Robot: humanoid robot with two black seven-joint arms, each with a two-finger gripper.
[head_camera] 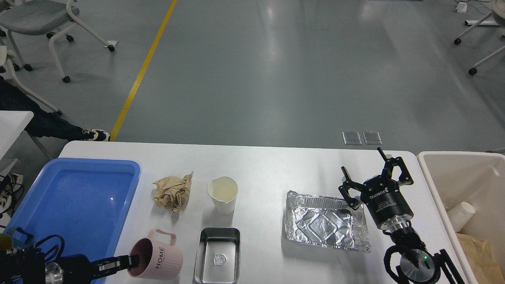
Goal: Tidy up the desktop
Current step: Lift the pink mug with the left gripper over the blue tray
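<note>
My left tool (132,261) gripped the rim of a pink mug (158,255) held tilted just above the front of the white table (268,165), beside the blue tray (79,197). My right tool (373,173) hung open above the foil tray (325,223). I judged the mug needed a steady lift, kept level, before swinging over the tray.

The desktop (268,157) carries a blue tray (79,197), crumpled paper (173,192), paper cup (223,194), steel tin (219,255) and foil tray (325,225), with a pink mug held just above it.
</note>
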